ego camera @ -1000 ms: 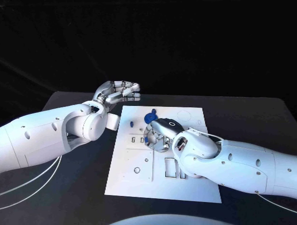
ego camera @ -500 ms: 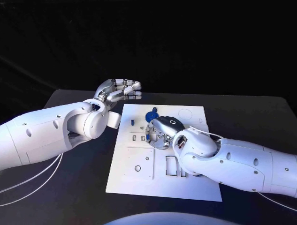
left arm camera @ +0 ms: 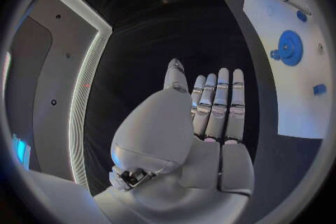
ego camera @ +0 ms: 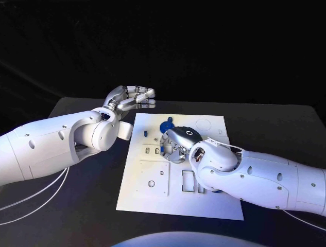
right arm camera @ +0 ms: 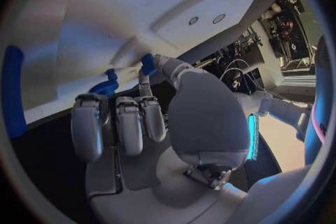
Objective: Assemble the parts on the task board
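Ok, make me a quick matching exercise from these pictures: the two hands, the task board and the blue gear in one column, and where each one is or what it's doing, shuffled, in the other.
Things:
1. left hand
2. right hand
3. task board
4. blue gear

Places or states:
A. lies flat in the middle of the black table
B. sits on the board's far part, beyond the right hand
C. held off the board's far left corner, holding nothing
D. down over the board's middle, fingers by a small blue part

Pairs: 1-C, 2-D, 3-A, 4-B
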Motion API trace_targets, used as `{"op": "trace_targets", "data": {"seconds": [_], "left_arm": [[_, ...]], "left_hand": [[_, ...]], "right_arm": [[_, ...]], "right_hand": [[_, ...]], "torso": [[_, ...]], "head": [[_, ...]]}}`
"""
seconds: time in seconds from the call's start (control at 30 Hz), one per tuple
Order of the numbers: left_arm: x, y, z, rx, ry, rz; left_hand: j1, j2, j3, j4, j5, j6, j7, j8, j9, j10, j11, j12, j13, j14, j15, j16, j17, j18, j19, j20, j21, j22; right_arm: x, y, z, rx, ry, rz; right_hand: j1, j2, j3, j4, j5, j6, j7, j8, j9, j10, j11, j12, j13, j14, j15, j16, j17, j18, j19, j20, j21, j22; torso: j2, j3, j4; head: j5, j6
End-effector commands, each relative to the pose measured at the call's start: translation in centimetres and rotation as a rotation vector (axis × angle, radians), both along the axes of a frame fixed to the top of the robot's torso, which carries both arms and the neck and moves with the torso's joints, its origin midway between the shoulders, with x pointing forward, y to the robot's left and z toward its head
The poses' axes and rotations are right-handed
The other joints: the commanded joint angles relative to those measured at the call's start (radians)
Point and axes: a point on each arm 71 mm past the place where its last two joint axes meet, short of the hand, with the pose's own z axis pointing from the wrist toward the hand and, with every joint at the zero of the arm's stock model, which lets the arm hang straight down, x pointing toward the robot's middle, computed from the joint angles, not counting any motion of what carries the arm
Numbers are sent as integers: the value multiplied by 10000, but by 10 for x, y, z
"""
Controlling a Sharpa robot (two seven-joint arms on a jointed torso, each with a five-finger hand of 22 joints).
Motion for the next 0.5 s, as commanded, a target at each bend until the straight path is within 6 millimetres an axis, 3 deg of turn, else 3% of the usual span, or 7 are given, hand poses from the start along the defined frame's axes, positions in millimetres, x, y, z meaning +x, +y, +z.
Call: {"op": "trace_targets", "data": {"seconds": [0.03, 0.5], "left_arm": [[-1, -2, 1, -76, -48, -181], [0, -1, 1, -63, -47, -153]], "left_hand": [[-9, 99, -70, -9, -50, -30, 124, -15, 10, -13, -31, 1, 13, -45, 20, -51, 10, 121, 47, 5, -61, -9], [-9, 99, -70, -9, -50, -30, 124, -15, 10, -13, -31, 1, 13, -45, 20, -51, 10, 121, 47, 5, -61, -9]], "right_arm": [[0, -2, -5, -332, 108, -83], [-1, 0, -4, -217, 98, -30]], "right_hand": [[-123, -82, -43, 32, -25, -73, 44, -93, -33, 222, -10, -71, 1592, 1042, -33, 40, 2635, -139, 310, -54, -70, 1899], [-403, -377, -225, 80, -248, -620, 266, -482, -171, 66, 182, -227, 1426, 1042, 126, 40, 2635, -121, 267, 74, -169, 1863]], "torso": [[-1, 2, -1], [-2, 4, 5]], "head": [[2, -6], [-4, 0]]}}
